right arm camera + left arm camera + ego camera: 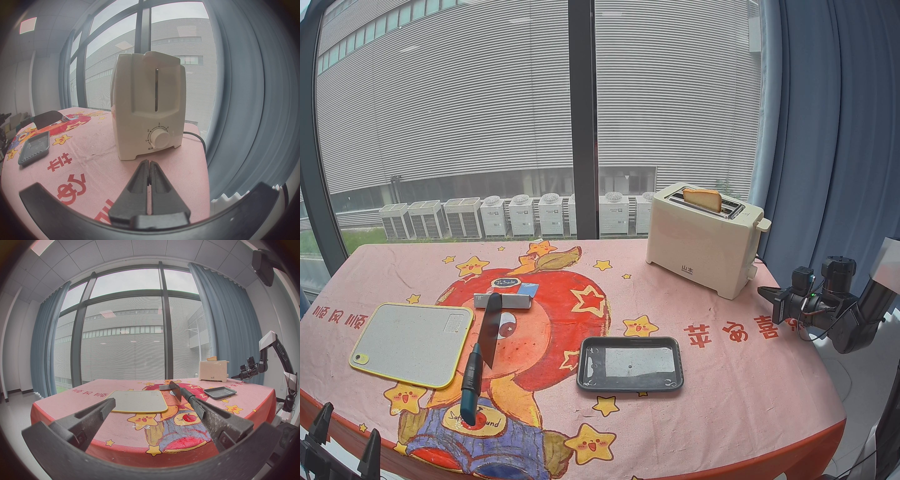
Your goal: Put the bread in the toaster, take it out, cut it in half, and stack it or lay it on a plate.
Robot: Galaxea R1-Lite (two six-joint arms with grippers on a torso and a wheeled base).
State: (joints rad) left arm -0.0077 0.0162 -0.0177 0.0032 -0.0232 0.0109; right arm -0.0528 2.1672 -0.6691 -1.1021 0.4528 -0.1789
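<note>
Hovering off the table's 7 o'clock corner, my left gripper has its jaws spread wide around nothing. At 9 o'clock lies the cutting board, with the knife just at its 3 o'clock side, blade tip over a small grey block. The black plate sits near 5 o'clock. At 2 o'clock stands the toaster, the bread poking from its slot (top part showing). My right gripper, jaws pressed together, hangs at the toaster's 4 o'clock, apart from it.
</note>
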